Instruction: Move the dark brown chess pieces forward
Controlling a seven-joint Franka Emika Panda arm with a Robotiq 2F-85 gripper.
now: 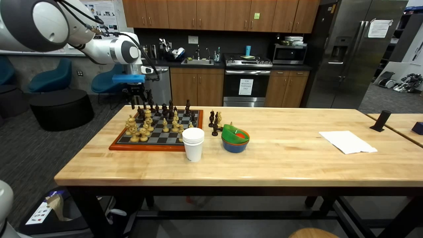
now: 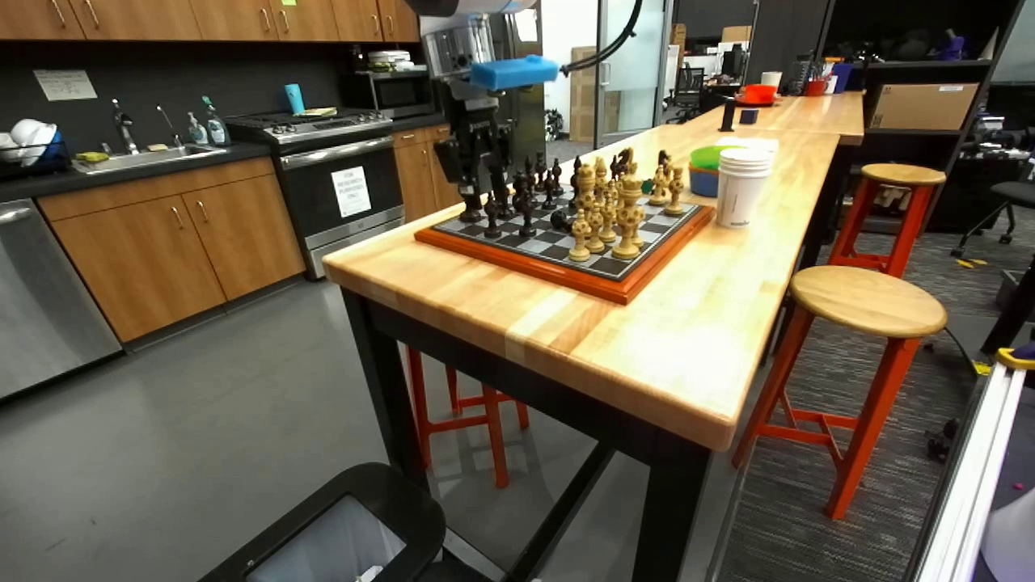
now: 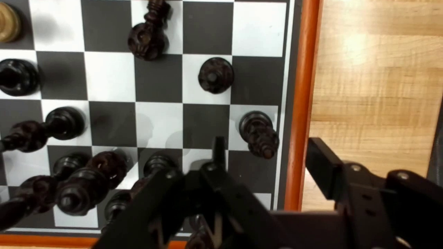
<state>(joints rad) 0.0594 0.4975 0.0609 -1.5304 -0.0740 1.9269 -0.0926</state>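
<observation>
Dark brown chess pieces stand on the chessboard in both exterior views (image 1: 171,110) (image 2: 526,217). In the wrist view one slim dark piece (image 3: 259,133) stands near the board's right edge, with a shorter one (image 3: 216,75) further up. Another dark piece (image 3: 147,38) lies on its side; it also shows in an exterior view (image 2: 559,219). Several taller dark pieces crowd the lower left of the wrist view. My gripper (image 3: 266,152) is open and empty, with fingers spread on either side of the slim piece's top in the picture. It hangs low over the board's corner (image 1: 139,101) (image 2: 485,202).
The chessboard has a raised orange-brown rim (image 1: 148,147) (image 2: 525,263) (image 3: 300,86). Tan pieces (image 1: 148,120) (image 2: 628,214) stand opposite. Stacked white cups (image 1: 193,145) (image 2: 742,190), bowls (image 1: 234,147) and off-board pieces (image 1: 214,129) stand beside it. White paper (image 1: 347,142) lies further along.
</observation>
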